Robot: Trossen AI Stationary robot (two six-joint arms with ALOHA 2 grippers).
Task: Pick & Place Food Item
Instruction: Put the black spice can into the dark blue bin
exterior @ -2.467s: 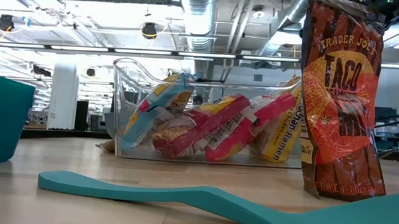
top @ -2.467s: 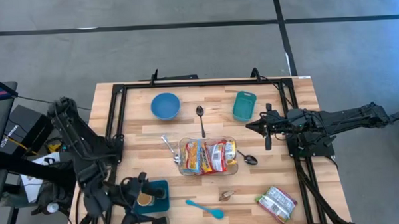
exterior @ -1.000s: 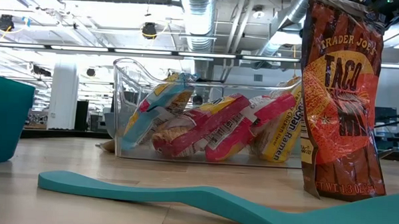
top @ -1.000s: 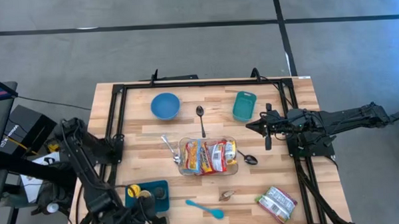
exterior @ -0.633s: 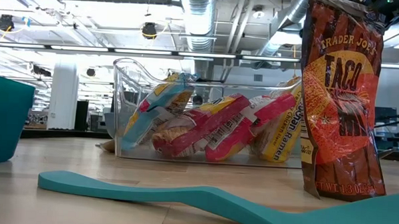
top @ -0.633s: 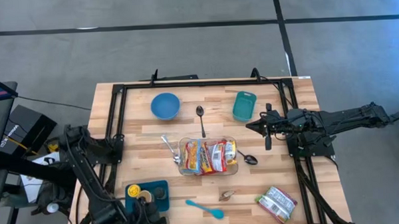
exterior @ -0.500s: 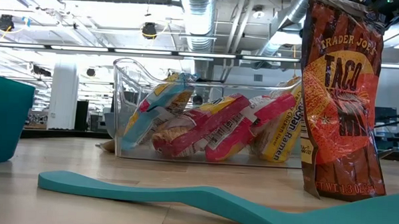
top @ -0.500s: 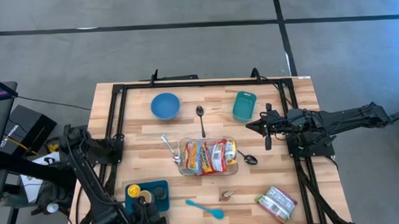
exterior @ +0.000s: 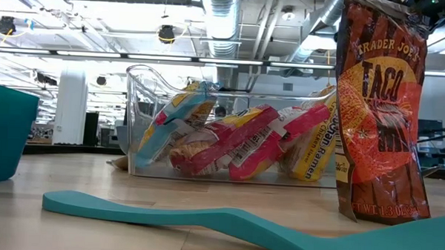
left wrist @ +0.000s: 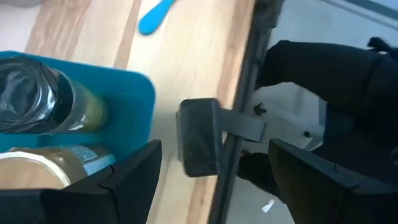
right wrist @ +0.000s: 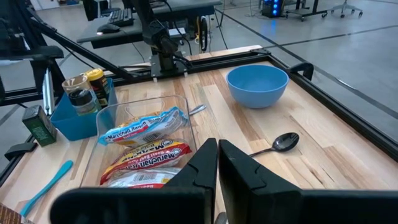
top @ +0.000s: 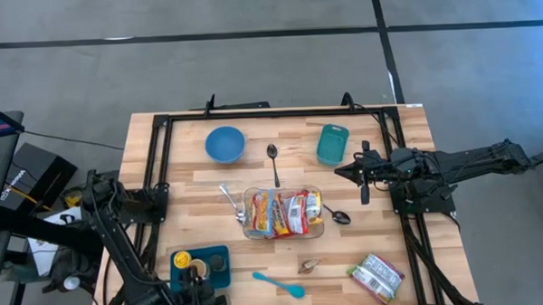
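Observation:
A clear container (top: 283, 213) of ramen packets (exterior: 237, 144) stands mid-table. A taco bag (top: 377, 277) stands in front of the container and fills the right of the low view (exterior: 379, 115). A teal bin (top: 214, 263) at the near left holds jars (left wrist: 37, 102). My left gripper (left wrist: 214, 149) hangs open at the table's near edge beside the bin, nothing between its fingers; in the high view it is at the bottom edge (top: 201, 298). My right gripper (right wrist: 217, 162) is shut and holds nothing, over the right side (top: 358, 177).
A blue bowl (top: 225, 144) and a teal tub (top: 332, 144) sit at the far side, spoons (top: 273, 161) (top: 337, 215) around the container. A teal spatula (top: 278, 284) lies near the front edge. A black frame (top: 163, 156) rims the table, with a clamp (left wrist: 199, 137) on it.
My left gripper has drawn back from over the teal bin toward the table's near edge, sinking and tipping further down, still open. The jars stay standing in the bin.

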